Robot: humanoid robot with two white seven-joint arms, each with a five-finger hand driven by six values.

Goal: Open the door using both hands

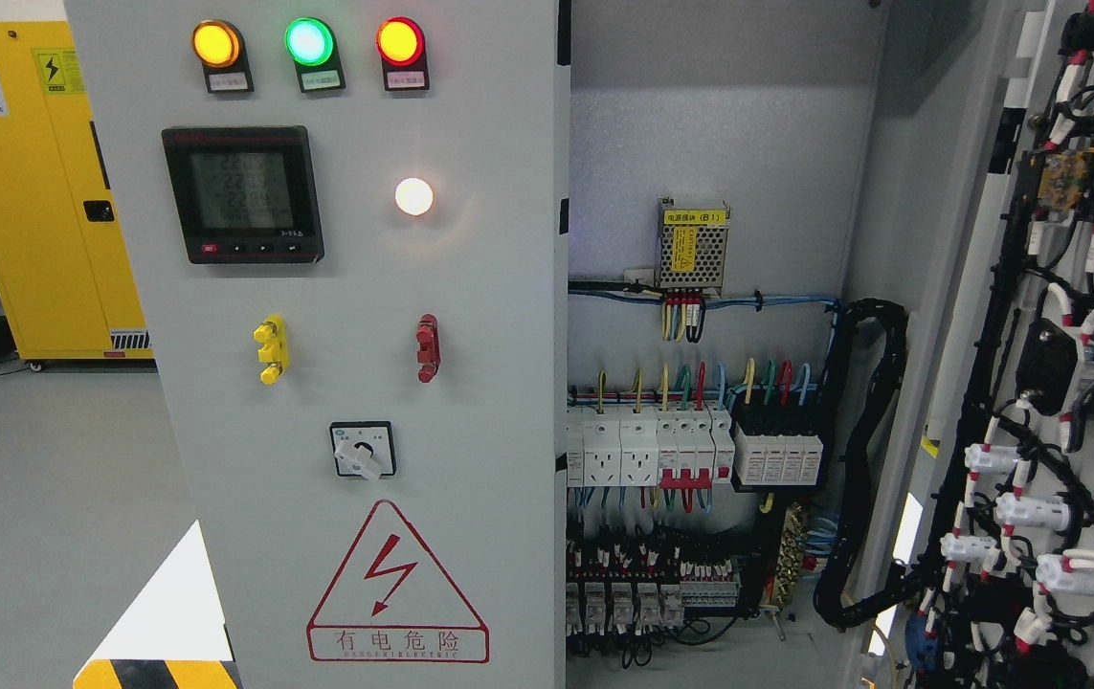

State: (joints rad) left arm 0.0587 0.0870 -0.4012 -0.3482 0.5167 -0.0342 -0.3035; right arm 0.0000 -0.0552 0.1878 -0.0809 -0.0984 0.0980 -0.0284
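head view, scanned from the left: a yellow safety cabinet (39, 191) stands on the floor, well behind the electrical cabinet. next comes the left door (355, 383), closed and facing the camera. it carries three indicator lamps (309, 43) along the top (amber, green, red), a digital meter (242, 193), a lit white lamp (413, 196), a yellow handle (271, 349), a red handle (427, 347), a rotary selector switch (363, 451) and a red high-voltage warning triangle (397, 586).

right of the door edge, the cabinet interior (719, 144) is exposed: a small power supply (692, 246), a row of circuit breakers (647, 448) and a black cable conduit (867, 459).

at the far right, the right door (1035, 383) stands swung wide, its wired inner face toward the camera.

neither robot hand is in view, so the finger state cannot be reported.

status, as a judgement: the right door appears fully opened; the left door remains shut, and if it is also to be opened, that step is still outstanding.
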